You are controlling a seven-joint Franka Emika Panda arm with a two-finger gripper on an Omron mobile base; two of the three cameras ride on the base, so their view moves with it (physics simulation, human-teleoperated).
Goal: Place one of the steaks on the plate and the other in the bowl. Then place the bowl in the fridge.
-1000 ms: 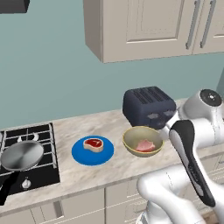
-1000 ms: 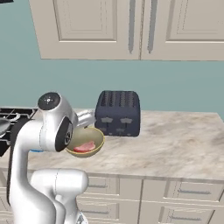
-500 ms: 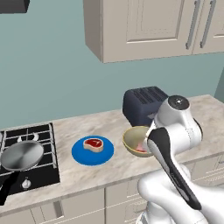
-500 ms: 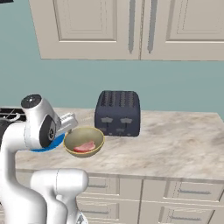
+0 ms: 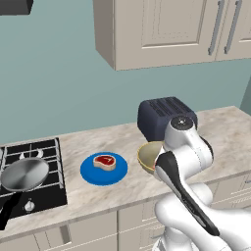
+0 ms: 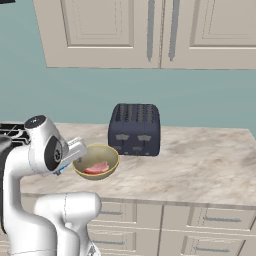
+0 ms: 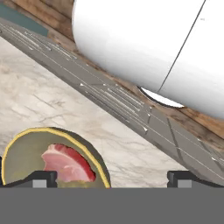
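inside, round olive bowl [image 6: 96,162] (pale rim) cradles pink steak [image 6: 96,168]

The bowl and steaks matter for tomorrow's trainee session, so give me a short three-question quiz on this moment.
1. True or false: the bowl holds a steak.
2. What lies on the blue plate? A) nothing B) a red steak C) a frying pan
3. Which appliance stands just behind the bowl?

Key: 1 true, a pink steak lies inside. 2 B, the red steak. 3 the dark toaster.
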